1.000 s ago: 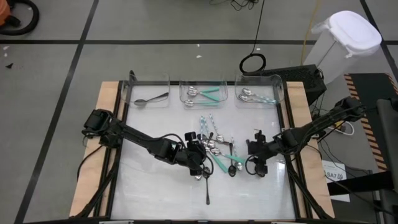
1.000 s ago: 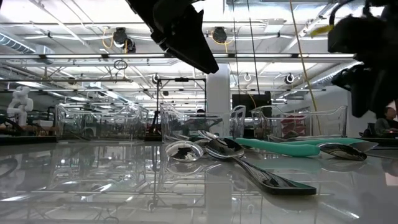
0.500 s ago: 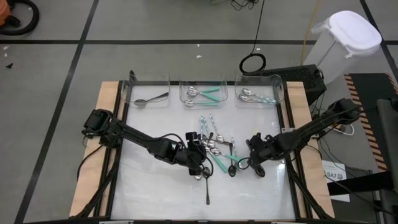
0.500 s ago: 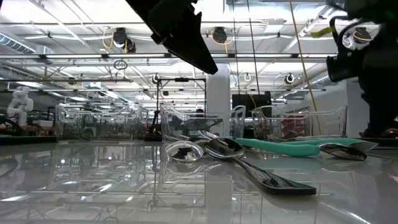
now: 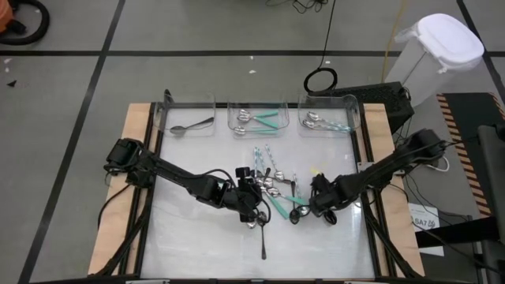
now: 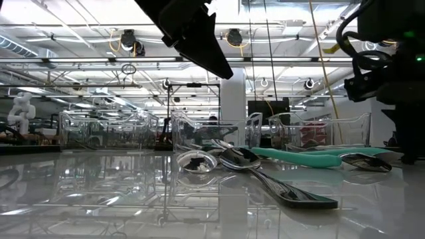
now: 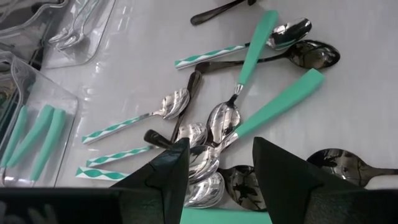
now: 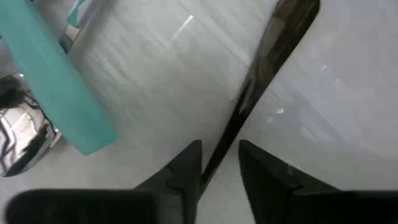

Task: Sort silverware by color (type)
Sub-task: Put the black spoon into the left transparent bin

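The silverware lies heaped mid-table: light, rigid, slippery, best pinched across a handle. Right gripper is low at the heap's right edge, fingers slightly parted astride a dark spoon handle, not yet clamped. Left gripper hovers open over the heap.

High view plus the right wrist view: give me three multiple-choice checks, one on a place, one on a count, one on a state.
1. Which bin holds the lone dark spoon? A left; B middle; C right.
2. How many clear bins stand in the back row? A two; B three; C five.
3. The right claw is: A shut on a teal handle; B open astride a dark handle; C out of sight.

1 A: it lies in the left bin.
2 B: left, middle bin, right bin.
3 B: gaps show beside the handle.
The left claw waits open over the pile.
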`<state>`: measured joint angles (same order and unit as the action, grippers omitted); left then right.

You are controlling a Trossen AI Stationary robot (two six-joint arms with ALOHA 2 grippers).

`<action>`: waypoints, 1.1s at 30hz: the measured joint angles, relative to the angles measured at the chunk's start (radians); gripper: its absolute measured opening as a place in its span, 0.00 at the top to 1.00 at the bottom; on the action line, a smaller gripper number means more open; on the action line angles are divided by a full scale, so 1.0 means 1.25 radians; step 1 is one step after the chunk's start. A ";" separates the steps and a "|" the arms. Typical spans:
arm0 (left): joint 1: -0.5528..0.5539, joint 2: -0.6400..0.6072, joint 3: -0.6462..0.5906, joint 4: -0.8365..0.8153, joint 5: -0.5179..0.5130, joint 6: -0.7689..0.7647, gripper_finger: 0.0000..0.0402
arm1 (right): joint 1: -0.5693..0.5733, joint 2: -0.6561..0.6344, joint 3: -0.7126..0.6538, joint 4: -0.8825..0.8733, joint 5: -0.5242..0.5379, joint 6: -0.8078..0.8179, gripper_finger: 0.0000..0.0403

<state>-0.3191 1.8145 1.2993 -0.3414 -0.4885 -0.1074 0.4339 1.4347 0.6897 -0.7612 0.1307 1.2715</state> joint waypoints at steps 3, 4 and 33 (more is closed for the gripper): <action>0.000 0.000 0.000 0.002 0.000 -0.001 0.56 | 0.000 0.018 0.014 -0.001 0.007 -0.007 0.90; 0.000 0.000 0.000 0.003 0.000 -0.002 0.56 | 0.000 0.020 0.015 -0.001 0.016 -0.010 0.94; 0.059 -0.001 0.000 -0.046 -0.103 -0.332 0.56 | -0.002 0.021 0.226 0.037 0.523 -0.661 0.98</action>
<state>-0.2458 1.8133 1.2992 -0.3987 -0.6168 -0.5222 0.4320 1.4612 0.9719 -0.7147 0.7844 0.4455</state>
